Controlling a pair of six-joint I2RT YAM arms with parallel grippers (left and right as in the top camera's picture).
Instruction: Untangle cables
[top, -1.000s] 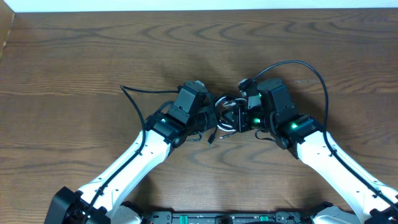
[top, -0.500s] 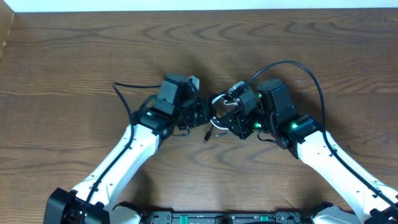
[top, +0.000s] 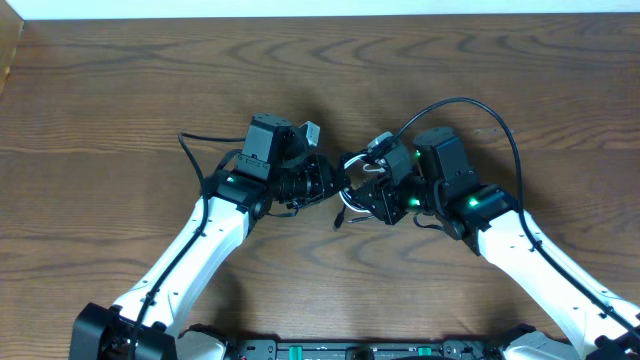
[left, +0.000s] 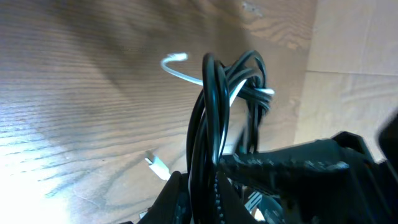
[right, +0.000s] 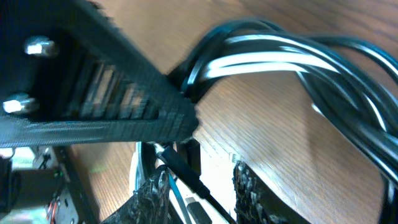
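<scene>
The cables, a white and a black cord looped together, hang as a bundle between my two grippers at the table's middle. My left gripper is shut on the black loops, with the white cord threaded through them and a white plug hanging above the wood. My right gripper sits just right of the bundle. In the right wrist view its fingers stand apart, and a thin black cord with a plug runs loosely between them. The bundle passes above.
The wooden table stretches all around. A thick black arm wire arcs over the right arm and another trails left of the left arm. A black plug end dangles below the bundle. The left gripper's finger fills the right wrist view's left side.
My left gripper rose a little and turned, holding the black loops. My right gripper turned in place. The bundle stayed between them.
</scene>
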